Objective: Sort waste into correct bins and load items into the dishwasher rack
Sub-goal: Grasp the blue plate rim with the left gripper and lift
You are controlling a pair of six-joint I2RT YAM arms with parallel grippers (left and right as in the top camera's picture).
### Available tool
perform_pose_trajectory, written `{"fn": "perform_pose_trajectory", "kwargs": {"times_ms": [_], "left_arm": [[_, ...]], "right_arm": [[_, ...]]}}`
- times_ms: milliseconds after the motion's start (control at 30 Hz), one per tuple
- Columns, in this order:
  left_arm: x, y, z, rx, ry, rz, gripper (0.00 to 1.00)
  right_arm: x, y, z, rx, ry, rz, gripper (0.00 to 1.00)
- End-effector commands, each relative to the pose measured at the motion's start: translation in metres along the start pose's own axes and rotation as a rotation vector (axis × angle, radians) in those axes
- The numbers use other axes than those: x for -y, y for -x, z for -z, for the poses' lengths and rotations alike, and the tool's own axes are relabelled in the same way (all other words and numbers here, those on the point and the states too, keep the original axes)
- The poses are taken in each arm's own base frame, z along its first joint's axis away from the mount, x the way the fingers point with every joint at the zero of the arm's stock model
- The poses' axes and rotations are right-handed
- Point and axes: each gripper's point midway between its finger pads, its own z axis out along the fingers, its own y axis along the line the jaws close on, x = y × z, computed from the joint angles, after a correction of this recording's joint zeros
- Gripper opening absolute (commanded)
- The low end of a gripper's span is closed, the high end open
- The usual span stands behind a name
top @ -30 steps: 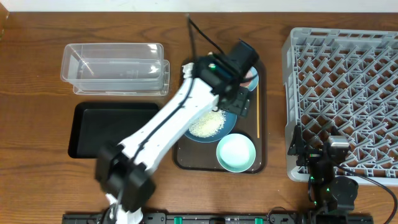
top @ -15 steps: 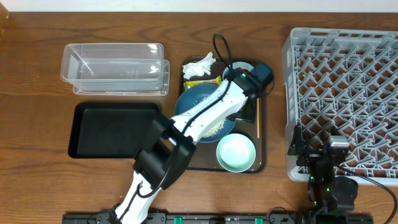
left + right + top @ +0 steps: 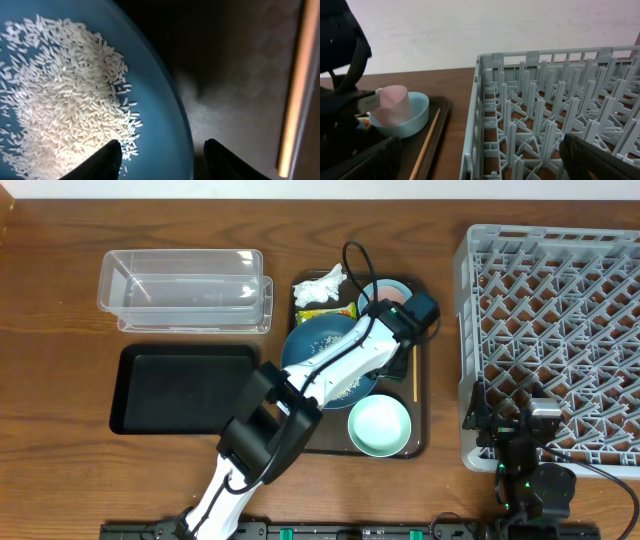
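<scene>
At the far left, the clear plastic tub [image 3: 185, 288] sits behind the shallow black tray [image 3: 180, 388], the 2 just beside each other. Next comes the brown serving tray [image 3: 422, 405]. At its back lie the crumpled white tissue [image 3: 320, 284] and the yellow-green snack wrapper [image 3: 335, 308]. Its middle holds the dark blue bowl [image 3: 310, 340] with a heap of white rice grains [image 3: 350, 388], and its front holds the mint-green bowl [image 3: 380, 426]. Further right on the tray, the small light blue bowl [image 3: 380, 288] has the pink cup [image 3: 390, 104] inside it, with a thin wooden stick [image 3: 415, 375] along the tray's right edge. The left gripper [image 3: 165, 160] straddles the dark blue bowl's rim with its fingers [image 3: 107, 160] part-way apart – 1 inside by the rice, 1 outside over the tray – and gripping nothing. At the far right is the grey dishwasher rack [image 3: 550, 300]. The right gripper [image 3: 485, 160] hangs by its near-left corner – spread wide, holding nothing.
</scene>
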Motion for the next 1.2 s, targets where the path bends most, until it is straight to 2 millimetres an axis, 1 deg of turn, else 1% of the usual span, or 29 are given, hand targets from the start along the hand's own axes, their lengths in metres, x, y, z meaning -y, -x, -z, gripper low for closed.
{"fn": "perform_pose_trajectory", "kwargs": {"times_ms": [0,67,200,267,400,467,500,633,833,967,1167], "left_arm": [[-0.006,0.001,-0.003,0.011,0.031,0.007,0.46],[-0.006,0.001,-0.003,0.011,0.031,0.007,0.45],[-0.006,0.001,-0.003,0.010,0.031,0.007,0.34],[-0.006,0.000,-0.003,0.010,0.031,0.007,0.31],[-0.004,-0.001,-0.002,0.009,0.031,-0.006,0.22],[-0.002,-0.002,-0.001,0.011,0.029,-0.016,0.19],[-0.001,-0.003,0.001,0.013,0.027,-0.020,0.13],[0.006,-0.005,0.009,0.029,0.014,-0.034,0.07],[0.008,-0.003,0.036,0.068,-0.018,-0.033,0.06],[0.005,-0.001,0.063,0.105,-0.046,-0.027,0.06],[-0.007,-0.002,0.105,0.167,-0.062,-0.018,0.06]], "right_arm": [[0.000,-0.001,0.000,0.000,-0.003,0.009,0.99],[0.000,-0.001,0.000,0.000,-0.003,0.009,0.99],[0.000,-0.001,0.000,0.000,-0.003,0.009,0.99],[0.000,-0.001,0.000,0.000,-0.003,0.009,0.99],[0.000,-0.001,0.000,0.000,-0.003,0.009,0.99],[0.000,-0.001,0.000,0.000,-0.003,0.009,0.99],[0.000,-0.001,0.000,0.000,-0.003,0.009,0.99],[0.000,-0.001,0.000,0.000,-0.003,0.009,0.99],[0.000,-0.001,0.000,0.000,-0.003,0.009,0.99],[0.000,-0.001,0.000,0.000,-0.003,0.009,0.99],[0.000,-0.001,0.000,0.000,-0.003,0.009,0.99]]}}
